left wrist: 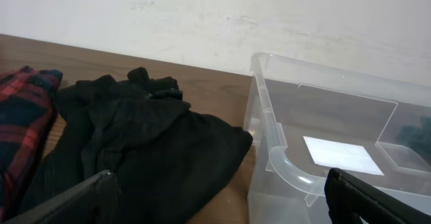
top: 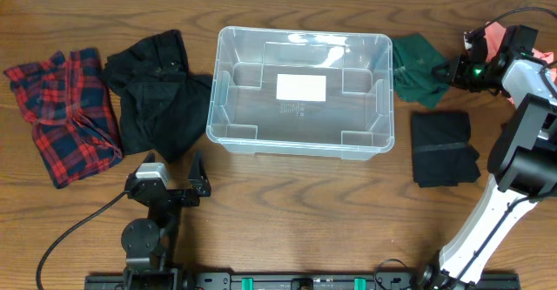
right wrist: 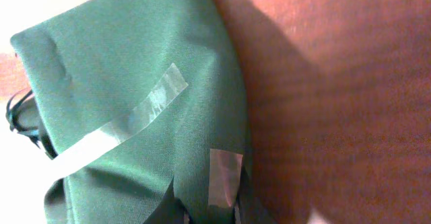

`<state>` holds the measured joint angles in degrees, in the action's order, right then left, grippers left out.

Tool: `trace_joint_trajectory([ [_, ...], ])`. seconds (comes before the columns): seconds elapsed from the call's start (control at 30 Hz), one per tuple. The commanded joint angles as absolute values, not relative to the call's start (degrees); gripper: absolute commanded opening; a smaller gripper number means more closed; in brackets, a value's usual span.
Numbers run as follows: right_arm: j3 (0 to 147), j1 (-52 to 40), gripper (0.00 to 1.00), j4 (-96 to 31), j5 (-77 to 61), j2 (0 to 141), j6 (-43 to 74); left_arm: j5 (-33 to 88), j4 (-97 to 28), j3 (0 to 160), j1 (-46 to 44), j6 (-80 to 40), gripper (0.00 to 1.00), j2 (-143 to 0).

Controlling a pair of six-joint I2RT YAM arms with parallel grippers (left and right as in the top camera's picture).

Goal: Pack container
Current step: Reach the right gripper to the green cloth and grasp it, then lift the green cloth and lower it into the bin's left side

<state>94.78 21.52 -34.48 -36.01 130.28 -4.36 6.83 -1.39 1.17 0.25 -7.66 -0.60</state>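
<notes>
Nearby, the container (top: 244, 107), just left of right gripper (top: 446, 70).

A container (top: 252, 107) is sitting centrally; a shirt (top: 61, 116) and bunched garment (top: 152, 90) are lying left of it, a loose cloth (top: 418, 64) and folded cloth (top: 444, 146) right.

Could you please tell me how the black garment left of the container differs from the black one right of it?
The left black garment is crumpled and larger; the right black garment is folded flat and smaller. Both lie outside the container.
</notes>
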Motion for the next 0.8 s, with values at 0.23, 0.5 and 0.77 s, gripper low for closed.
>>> trace_joint_trajectory([
  [0.23, 100.6, 20.8, 0.01, -41.4, -35.4, 108.7, -4.4, 7.3, -3.4, 0.2, 0.0, -7.4, 0.98, -0.3],
  [0.5, 100.6, 14.9, 0.01, -41.5, -36.7, 92.0, -6.6, 7.3, -3.4, 0.2, 0.0, -7.4, 0.98, -0.3],
  [0.77, 100.6, -2.7, 0.01, -41.5, -38.2, 87.2, -12.5, 7.3, -3.4, 0.2, 0.0, -7.4, 0.98, -0.3],
])
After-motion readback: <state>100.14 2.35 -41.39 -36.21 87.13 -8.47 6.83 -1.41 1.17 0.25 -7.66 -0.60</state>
